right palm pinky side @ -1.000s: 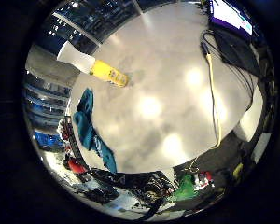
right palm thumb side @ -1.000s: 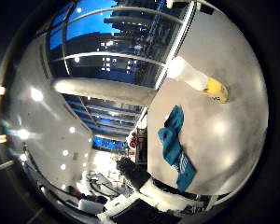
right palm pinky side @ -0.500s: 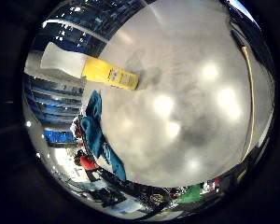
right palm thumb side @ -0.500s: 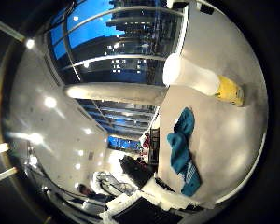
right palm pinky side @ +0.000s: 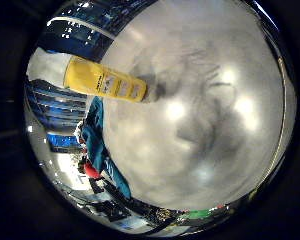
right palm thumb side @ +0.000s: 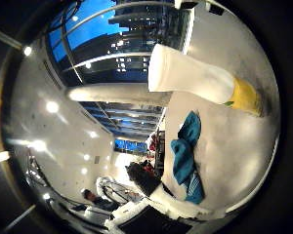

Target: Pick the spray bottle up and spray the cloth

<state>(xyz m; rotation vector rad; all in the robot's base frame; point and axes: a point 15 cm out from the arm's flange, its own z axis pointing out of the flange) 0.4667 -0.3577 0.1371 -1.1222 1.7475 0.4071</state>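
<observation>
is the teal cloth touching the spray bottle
Apart. The thumb side palm view shows bare grey tabletop between the crumpled teal cloth and the white and yellow spray bottle.

A smooth plastic spray bottle [right palm thumb side: 200, 80], white above a glossy yellow base, stands on a grey table [right palm pinky side: 205, 125] whose polished top mirrors ceiling lights; beside it lies a soft, crumpled teal cloth [right palm thumb side: 185, 156].
</observation>
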